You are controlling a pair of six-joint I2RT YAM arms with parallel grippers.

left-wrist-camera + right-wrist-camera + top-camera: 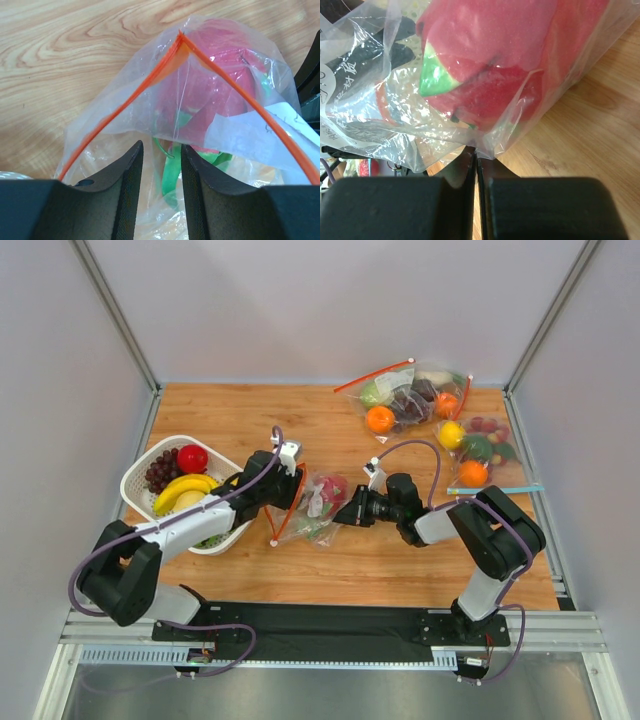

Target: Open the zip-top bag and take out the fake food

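Note:
The zip-top bag (318, 502) lies mid-table between my grippers. In the left wrist view its red-orange zip strip (135, 95) is parted into a wide inverted V, and a white label (260, 135) shows at the right. A pink fruit with green tips (220, 75) is inside the bag, and it also shows in the right wrist view (490, 45). My left gripper (162, 150) is open at the bag's mouth, with clear film and a green leaf between its fingers. My right gripper (475, 152) is shut on a corner of the bag's closed end.
A white basket (140, 475) at the left holds dark grapes, a red fruit and bananas. Two other fruit bags lie at the back right, one red-stripped (410, 395) and one with a teal strip (480, 450). Grey walls enclose the table.

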